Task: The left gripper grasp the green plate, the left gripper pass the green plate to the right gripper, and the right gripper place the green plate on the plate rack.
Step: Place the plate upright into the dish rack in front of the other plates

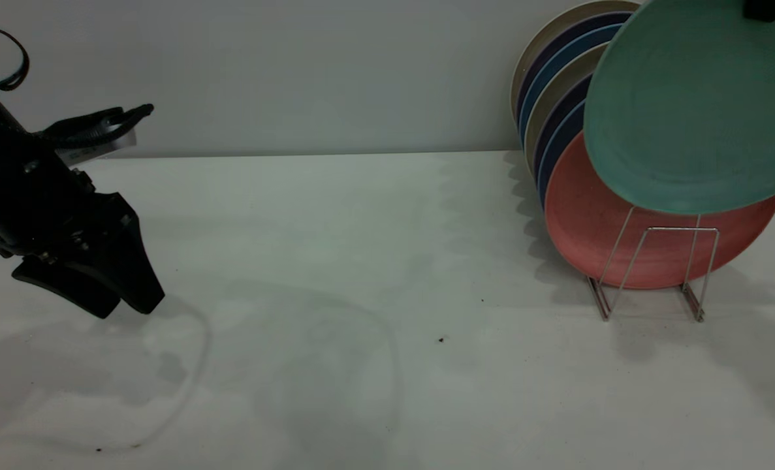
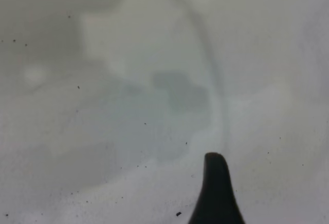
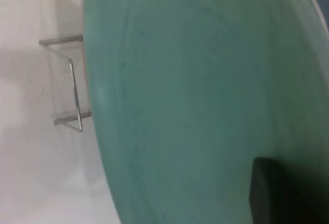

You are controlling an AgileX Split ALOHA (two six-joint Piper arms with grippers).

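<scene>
The green plate [image 1: 694, 111] hangs tilted in the air at the far right, above and in front of the plate rack [image 1: 651, 274]. Its lower rim overlaps the salmon-pink plate [image 1: 596, 228] that stands in the rack. My right gripper [image 1: 769, 8] shows only at the top edge and is shut on the plate's upper rim. In the right wrist view the green plate [image 3: 205, 100] fills the picture, with one black finger [image 3: 267, 193] on it and the rack's front loop [image 3: 74, 80] beyond. My left gripper [image 1: 123, 310] is open and empty, low over the table at the far left; one of its fingers [image 2: 215, 193] shows over bare table.
Several plates, blue, dark and beige [image 1: 557, 85], stand stacked upright in the rack behind the salmon-pink one, against the back wall. The white table [image 1: 361, 261] stretches between the two arms, with faint ring marks and small dark specks [image 1: 441, 339].
</scene>
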